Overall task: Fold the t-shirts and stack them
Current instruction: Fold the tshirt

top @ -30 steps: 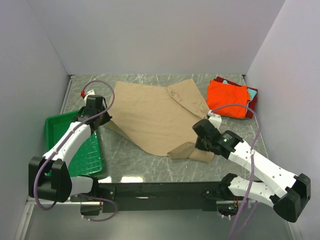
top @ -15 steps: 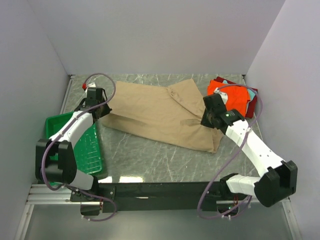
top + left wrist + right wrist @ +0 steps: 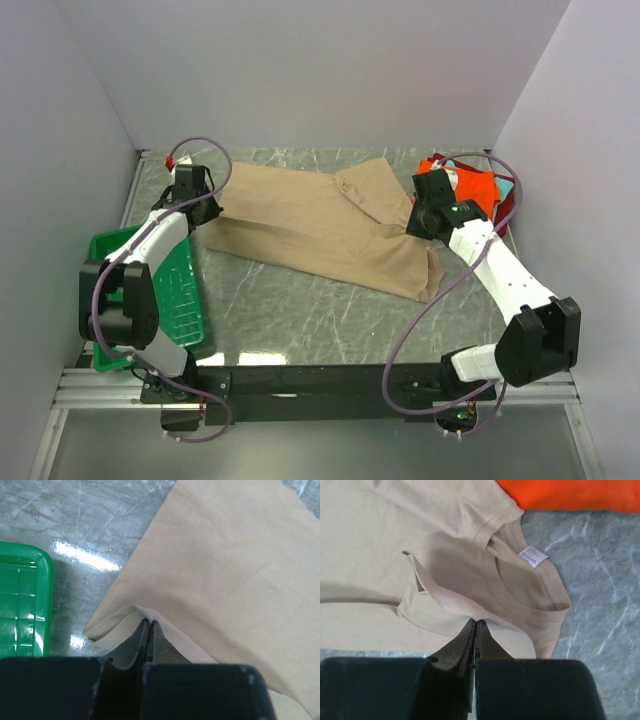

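1. The tan t-shirt lies folded over itself in the middle of the marbled table. In the top view it forms a long band running from about 10 o'clock to 4 o'clock.
2. The left gripper is at the band's 9 o'clock end. Its jaws are pressed together, pinching a raised fold of the tan edge.
3. The right gripper is at the 3 o'clock end, its jaws clamped on a tan edge just beside the neck opening. The white label inside the collar lies at 1 o'clock from the fingertips.
4. A folded orange t-shirt sits in the table's 2 o'clock corner on a dark red shirt. A sliver of teal shirt shows at the stack's edge.
5. The green tray rests at 8 o'clock, near the tan shirt but apart from it.
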`<state>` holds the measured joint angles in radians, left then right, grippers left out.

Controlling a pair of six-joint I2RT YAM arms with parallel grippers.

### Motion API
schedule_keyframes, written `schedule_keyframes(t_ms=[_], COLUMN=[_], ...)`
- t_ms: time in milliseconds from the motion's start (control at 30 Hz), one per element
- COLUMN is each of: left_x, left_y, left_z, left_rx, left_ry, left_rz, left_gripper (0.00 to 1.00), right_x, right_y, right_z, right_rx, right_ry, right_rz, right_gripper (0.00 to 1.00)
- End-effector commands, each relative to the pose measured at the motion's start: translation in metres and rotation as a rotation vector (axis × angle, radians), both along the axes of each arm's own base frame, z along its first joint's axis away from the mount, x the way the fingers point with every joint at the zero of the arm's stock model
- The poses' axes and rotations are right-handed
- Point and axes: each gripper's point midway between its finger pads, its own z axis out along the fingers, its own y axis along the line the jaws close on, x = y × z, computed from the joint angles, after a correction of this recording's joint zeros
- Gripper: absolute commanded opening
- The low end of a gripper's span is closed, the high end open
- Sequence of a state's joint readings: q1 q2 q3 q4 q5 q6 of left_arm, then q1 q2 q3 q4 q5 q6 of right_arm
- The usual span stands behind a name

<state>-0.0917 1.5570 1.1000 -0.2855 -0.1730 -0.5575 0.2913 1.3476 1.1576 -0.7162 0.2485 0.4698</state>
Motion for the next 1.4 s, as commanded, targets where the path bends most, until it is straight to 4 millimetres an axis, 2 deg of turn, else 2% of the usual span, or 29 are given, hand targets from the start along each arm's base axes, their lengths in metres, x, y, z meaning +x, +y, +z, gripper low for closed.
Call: schedule_keyframes(t_ms=[0, 467, 600, 667, 700, 733, 767, 833, 867, 900, 933, 967, 1000, 1033, 1067, 1133, 1233, 1267, 1333, 1367], left_x=[0.021, 0.039, 0.044, 0.047, 0.048, 0.049, 0.05, 0.051, 0.051, 0.05, 0.048, 0.046, 0.045, 0.039, 0.035, 0.03, 0.008, 0.004, -0.006, -0.007], left_y=[0.003, 0.009, 0.007, 0.006, 0.006, 0.006, 0.006, 0.006, 0.005, 0.003, 0.002, 0.001, -0.003, -0.006, -0.009, -0.022, -0.037, -0.04, -0.049, -0.053], left_z=[0.017, 0.003, -0.007, -0.008, -0.008, -0.005, -0.001, 0.005, 0.01, 0.014, 0.014, 0.02, 0.022, 0.016, 0.021, 0.022, 0.006, 0.007, -0.005, -0.006], left_rx=[0.013, 0.014, 0.01, 0.008, 0.006, 0.007, 0.008, 0.006, 0.007, 0.001, -0.003, -0.009, -0.022, -0.035, -0.05, -0.097, -0.142, -0.15, -0.166, -0.177], left_ry=[-0.067, -0.039, -0.015, -0.01, -0.008, -0.014, -0.023, -0.037, -0.048, -0.058, -0.058, -0.075, -0.085, -0.077, -0.095, -0.12, -0.106, -0.113, -0.09, -0.097], left_rz=[-0.009, -0.007, -0.021, -0.031, -0.033, -0.034, -0.033, -0.034, -0.038, -0.045, -0.05, -0.056, -0.072, -0.082, -0.095, -0.144, -0.191, -0.197, -0.212, -0.226], left_gripper=[0.0, 0.0, 0.01, 0.11, 0.31, 0.43, 0.62, 0.76, 0.8, 0.85, 0.86, 0.87, 0.88, 0.88, 0.88, 0.89, 0.89, 0.9, 0.9, 0.9], right_x=[0.023, 0.046, 0.053, 0.058, 0.059, 0.06, 0.061, 0.059, 0.055, 0.051, 0.047, 0.039, 0.032, 0.027, 0.017, 0.005, -0.017, -0.026, -0.036, -0.046], right_y=[-0.003, -0.011, -0.013, -0.011, -0.01, -0.009, -0.008, -0.009, -0.009, -0.009, -0.009, -0.009, -0.009, -0.009, -0.009, -0.01, -0.015, -0.016, -0.019, -0.02], right_z=[0.021, 0.015, 0.005, 0.006, 0.003, 0.004, 0.007, 0.013, 0.013, 0.021, 0.024, 0.017, 0.024, 0.022, 0.009, 0.005, -0.016, -0.03, -0.035, -0.047], right_rx=[-0.003, -0.016, -0.021, -0.018, -0.018, -0.016, -0.017, -0.013, -0.013, -0.004, 0.002, 0.008, 0.015, 0.021, 0.029, 0.039, 0.056, 0.061, 0.074, 0.078], right_ry=[-0.072, -0.056, -0.028, -0.028, -0.019, -0.017, -0.02, -0.036, -0.034, -0.06, -0.071, -0.056, -0.078, -0.076, -0.046, -0.044, -0.006, 0.026, 0.029, 0.057], right_rz=[0.004, -0.014, -0.012, 0.001, 0.01, 0.018, 0.026, 0.028, 0.034, 0.039, 0.04, 0.048, 0.052, 0.054, 0.058, 0.052, 0.019, 0.005, -0.009, -0.021], right_gripper=[0.0, 0.0, 0.0, 0.23, 0.39, 0.58, 0.64, 0.7, 0.72, 0.73, 0.73, 0.73, 0.73, 0.73, 0.73, 0.72, 0.7, 0.7, 0.7, 0.7])
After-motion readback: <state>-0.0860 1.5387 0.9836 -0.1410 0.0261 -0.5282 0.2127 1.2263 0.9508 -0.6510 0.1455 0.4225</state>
